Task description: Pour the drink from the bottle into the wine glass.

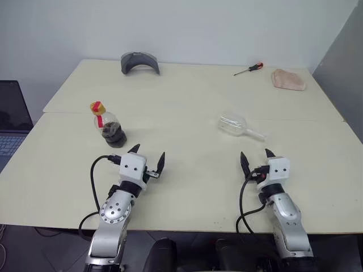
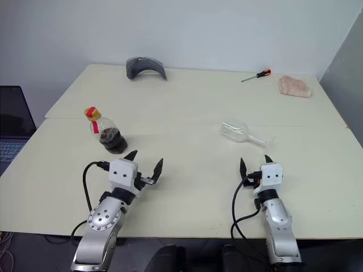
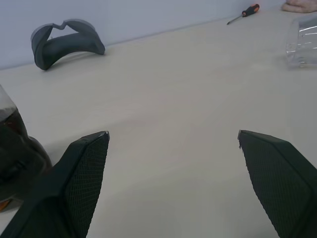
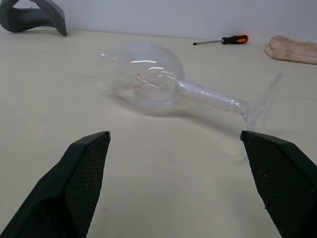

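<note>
Tabletop (image 1: 187, 107), pale cream, two panels joined along a seam running across the middle; carries all items below.

Laptop (image 1: 10, 122), dark, off the tabletop edge at 9 o'clock, partly cut off.

Left gripper (image 1: 148, 157), white housing, black fingers, at 7 o'clock over the near panel; jaws wide apart, holding nothing.

Right gripper (image 1: 254, 159), same build, at 5 o'clock over the near panel; jaws wide apart, holding nothing.

Grey curved piece (image 1: 139, 62), arch-shaped, at 11 o'clock near the far edge.

Bottle (image 1: 108, 126), clear plastic, squat, yellow-and-red cap, red strip at the neck; at 9 o'clock, near the left gripper and just beyond it, standing upright.

Drink (image 1: 113, 134), near-black liquid, small amount, pooled in the bottle's lower body.

Wine glass (image 1: 238, 126), clear, lying on its side just right of centre, beyond the right gripper; bowl toward 9 o'clock, stem and foot toward 4 o'clock.

Cloth (image 1: 288, 80), pinkish beige, crumpled, at 2 o'clock.

Screwdriver (image 1: 249, 69), red-and-black handle, at 1 o'clock, near the cloth.
</note>
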